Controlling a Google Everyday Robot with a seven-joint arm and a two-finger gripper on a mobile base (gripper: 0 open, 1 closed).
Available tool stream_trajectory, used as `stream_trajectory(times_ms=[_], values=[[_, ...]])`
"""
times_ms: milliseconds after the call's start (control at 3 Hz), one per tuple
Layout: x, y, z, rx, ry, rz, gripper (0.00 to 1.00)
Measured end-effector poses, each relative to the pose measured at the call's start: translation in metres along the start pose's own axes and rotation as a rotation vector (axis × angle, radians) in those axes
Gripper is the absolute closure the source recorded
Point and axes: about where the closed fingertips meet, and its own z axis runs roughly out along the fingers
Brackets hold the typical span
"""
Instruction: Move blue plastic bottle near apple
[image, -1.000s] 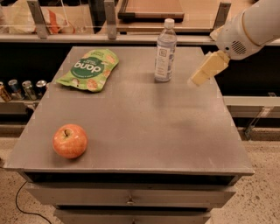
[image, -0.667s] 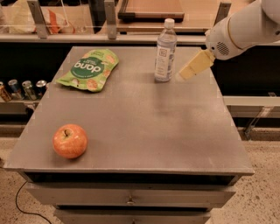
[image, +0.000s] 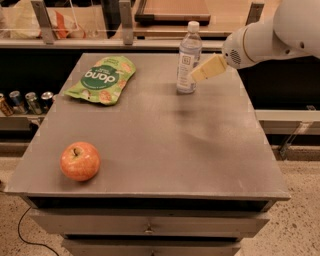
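Note:
The blue plastic bottle (image: 188, 57), clear with a white cap and a pale label, stands upright at the far edge of the grey table (image: 150, 135). The red-orange apple (image: 80, 160) sits near the table's front left corner, far from the bottle. My gripper (image: 200, 73), with pale yellowish fingers, comes in from the right on a white arm and its tips are right beside the bottle's right side, at label height. The bottle is still standing on the table.
A green snack bag (image: 101, 78) lies flat at the table's back left. Several cans (image: 27, 101) stand on a lower shelf to the left. A counter with a wooden tray (image: 175, 9) runs behind the table. Drawers sit below the front edge.
My gripper has moved left across the back of the table, from well right of the bottle to right beside it. The bottle, apple and bag have not moved.

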Motion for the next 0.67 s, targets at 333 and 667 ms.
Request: stream_trajectory(times_ms=[333,667], values=[[-0.012,-0.001,0.021,-0.014,-0.063,0.02,0.0],[-0.025,0.002,0.042,-0.048,-0.11,0.021,0.0]])
